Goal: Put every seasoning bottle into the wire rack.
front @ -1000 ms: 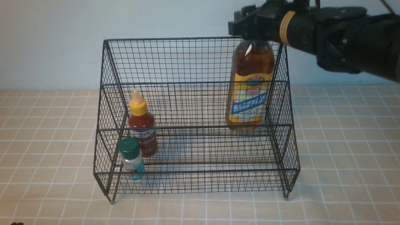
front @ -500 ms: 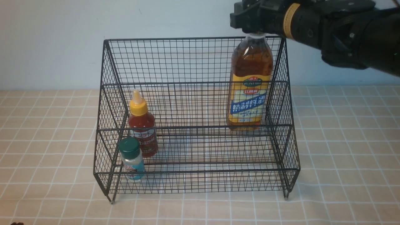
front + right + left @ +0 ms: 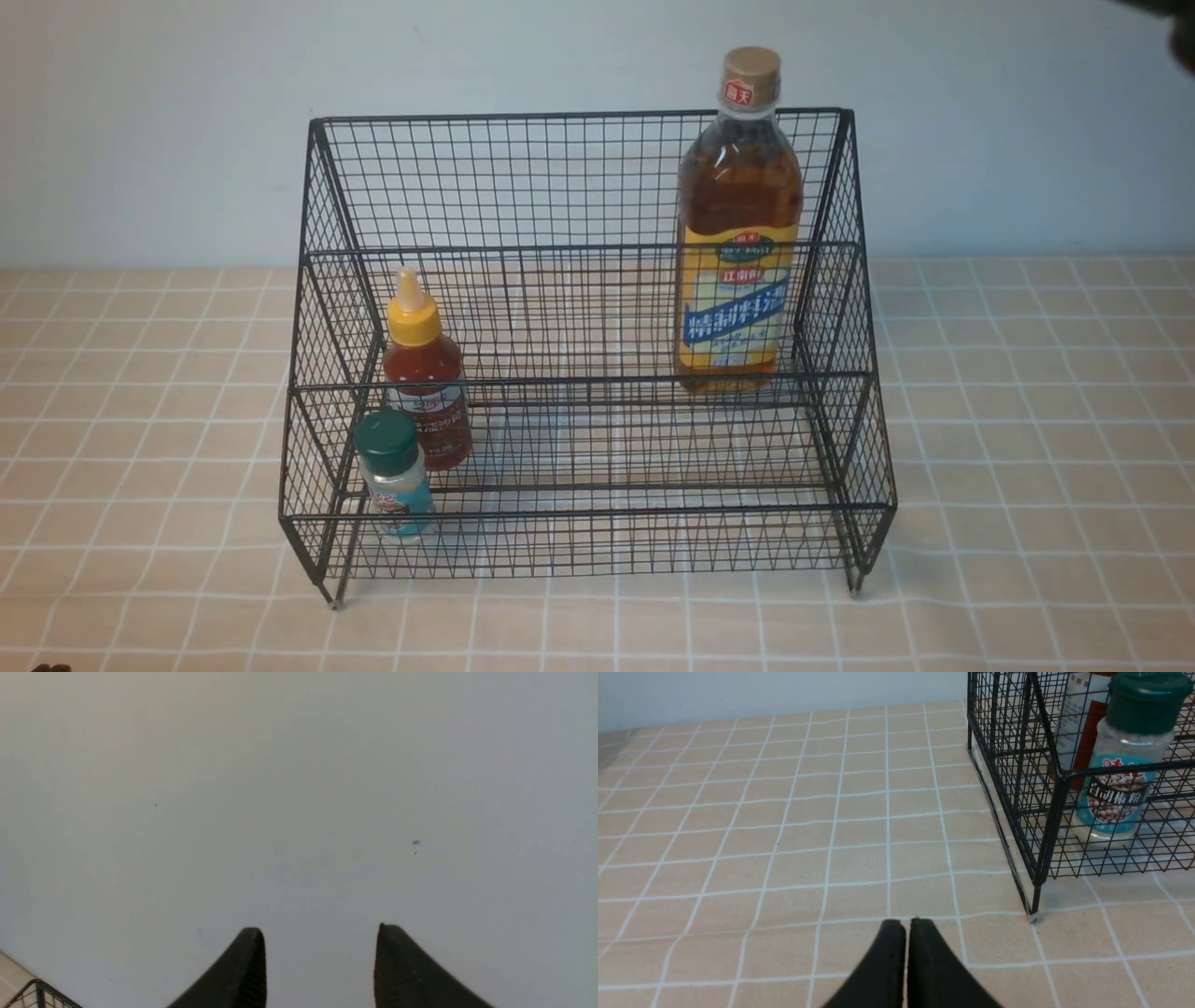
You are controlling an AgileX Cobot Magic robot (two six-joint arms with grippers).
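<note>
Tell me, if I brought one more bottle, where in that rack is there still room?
The wire rack is bare between the red sauce bottle and the tall amber bottle, and rightward of the green-capped shaker along the lowest tier. Its left end is crowded.

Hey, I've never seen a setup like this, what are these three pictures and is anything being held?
It is a two-armed robot. The front view looks forward from between the arms at a black wire rack on a tiled table, holding a green-capped shaker, a red sauce bottle and a tall amber bottle. The other two pictures come from cameras on the wrists: the left tool is shut and empty above the table, the right tool is open, facing the wall. Nothing is held.
</note>
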